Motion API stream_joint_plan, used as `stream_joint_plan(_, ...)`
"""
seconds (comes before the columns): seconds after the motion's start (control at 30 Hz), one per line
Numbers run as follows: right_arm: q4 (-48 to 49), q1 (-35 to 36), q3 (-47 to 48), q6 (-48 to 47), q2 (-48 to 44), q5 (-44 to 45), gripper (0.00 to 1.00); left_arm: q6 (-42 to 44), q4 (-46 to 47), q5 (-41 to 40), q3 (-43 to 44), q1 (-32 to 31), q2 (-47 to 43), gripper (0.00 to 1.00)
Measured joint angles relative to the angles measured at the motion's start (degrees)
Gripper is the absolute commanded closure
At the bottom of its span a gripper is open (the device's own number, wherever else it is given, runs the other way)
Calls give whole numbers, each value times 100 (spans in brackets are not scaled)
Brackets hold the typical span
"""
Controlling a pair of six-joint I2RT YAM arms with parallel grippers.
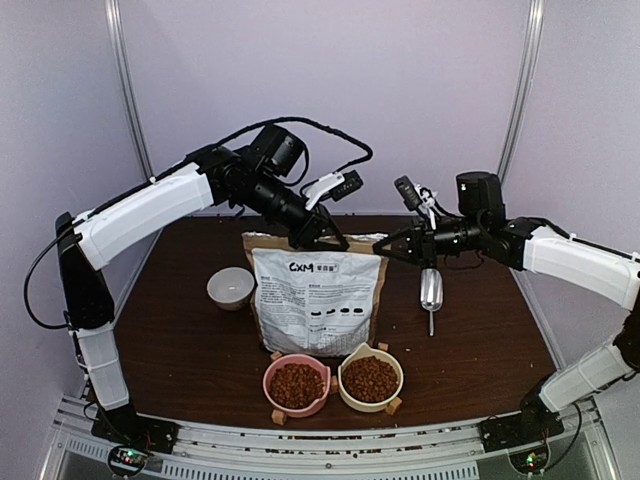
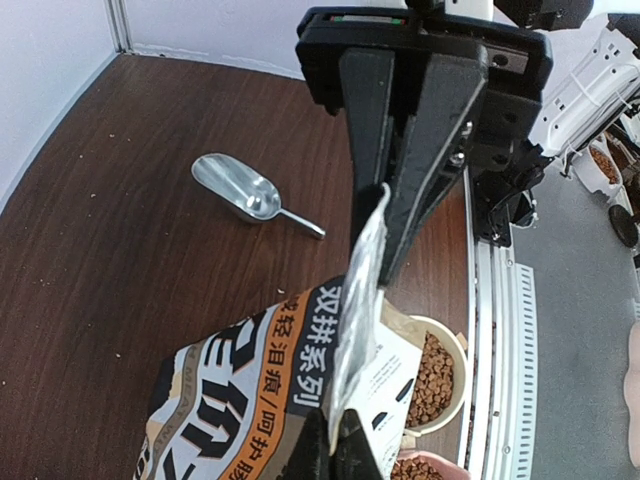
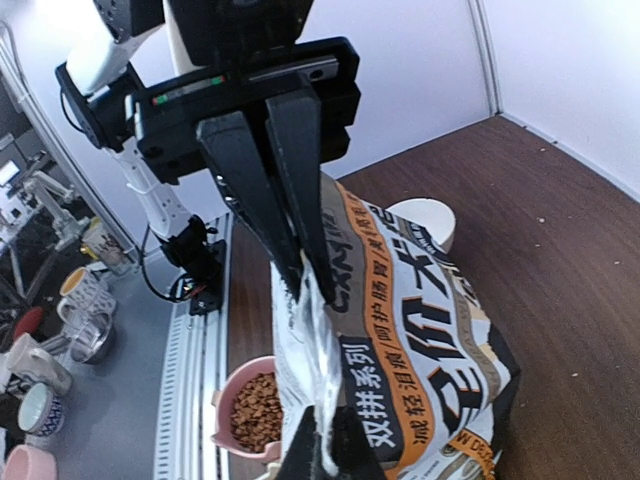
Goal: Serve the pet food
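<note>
The pet food point(image 1: 296, 385) was seen heaped in two bowls set side by side just in front of the bag point(image 1: 317, 300), on the side nearer the arms' bases: a pink bowl point(image 1: 267, 384) before the bag's left half and a cream bowl point(image 1: 400, 382) before its right half, both filled nearly to the rim with reddish-brown pellets. The two bowls were touching or almost touching each other, and were placed close against the foot of the bag. The bag itself, printed white on its front and brown and orange on its back, was stood upright at the middle of the dark wooden table point(image 1: 180, 340). Its top edge was pinched flat a little right of its middle and at its right end. The left gripper point(image 1: 325, 238) was brought down over the bag's top edge, a little right of its middle, and its fingers were pressed together on the top seam. The right gripper point(image 1: 390, 245) was reached in sideways at the upper right corner and was likewise clamped on that seam. An empty white bowl point(image 1: 231, 288) was left to the bag's left, a little apart from it. A metal scoop point(image 1: 431, 290) was laid on the table to the bag's right, with its handle pointed towards the arms' bases.
</note>
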Motion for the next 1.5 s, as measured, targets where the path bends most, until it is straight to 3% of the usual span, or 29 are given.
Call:
stream_joint_plan(0.03, 4, 0, 2, -2, 17, -11, 100, -2, -4, 2, 0, 0, 0, 100)
stream_joint_plan(0.13, 15, 0, 2, -4, 20, -28, 100, -39, 9, 22, 0, 0, 0, 74)
stream_joint_plan(0.2, 20, 0, 2, -2, 20, -26, 100, -68, 72, 83, 0, 0, 0, 66)
stream_joint_plan(0.33, 33, 0, 2, 17, 20, -26, 100, -168, 214, 166, 98, -33, 55, 58)
stream_joint_plan(0.5, 63, 0, 2, 101, 17, -26, 100, -195, 337, 240, 411, -129, 367, 57)
stream_joint_plan(0.6, 72, 0, 2, 131, 17, -26, 100, -192, 315, 238, 577, -188, 546, 61)
stream_joint_plan(0.77, 116, 0, -17, 203, 17, -7, 100, -170, 247, 273, 761, -219, 684, 100)
stream_joint_plan(0.97, 133, -4, -24, 258, 11, -9, 100, -42, 127, 267, 828, -225, 684, 100)
stream_joint_plan(1.1, 149, -2, -26, 256, 2, -4, 100, 83, 59, 157, 874, -240, 684, 77)
stream_joint_plan(1.2, 142, -4, -26, 256, 0, 0, 100, 164, -107, -20, 881, -240, 675, 74)
stream_joint_plan(1.27, 140, -2, -26, 256, -2, 0, 100, 205, -195, -120, 881, -212, 664, 78)
stream_joint_plan(1.37, 146, -4, -26, 258, -4, 35, 100, 258, -293, -203, 868, -166, 616, 100)
stream_joint_plan(1.5, 181, 2, -26, 271, -4, 57, 100, 310, -382, -195, 813, -166, 509, 100)
